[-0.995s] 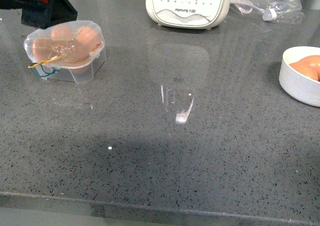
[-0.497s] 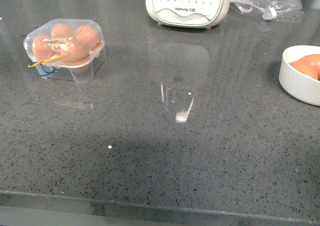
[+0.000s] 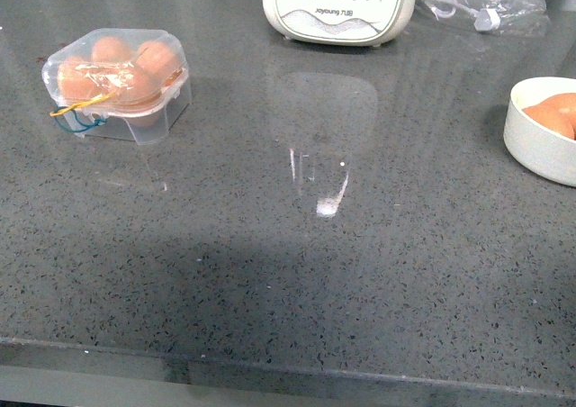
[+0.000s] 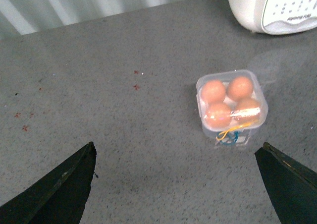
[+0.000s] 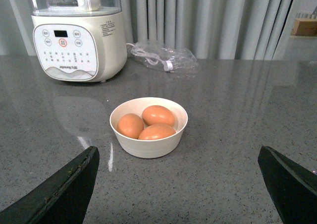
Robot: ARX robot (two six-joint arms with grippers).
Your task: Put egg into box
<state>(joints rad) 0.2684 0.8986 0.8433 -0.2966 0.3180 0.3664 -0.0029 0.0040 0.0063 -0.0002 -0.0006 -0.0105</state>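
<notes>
A speckled grey stone tabletop (image 3: 297, 272) filled the front view, glossy enough to mirror light, with pale pleated curtains (image 5: 208, 21) behind it. Far left sat the box (image 3: 117, 85), lid down, yellow and blue bands at its near side, four brown eggs inside; which one was the task's egg could not be told. Back centre stood a white appliance (image 3: 340, 6) with buttons, a crumpled clear bag (image 3: 481, 6) just beside it. At the right edge, a white bowl (image 5: 148, 142) held three more eggs. The left claw (image 4: 178, 184) hung spread wide above the tabletop, gripping nothing; the right claw (image 5: 178, 184) likewise gaped wide, empty, facing the bowl.
</notes>
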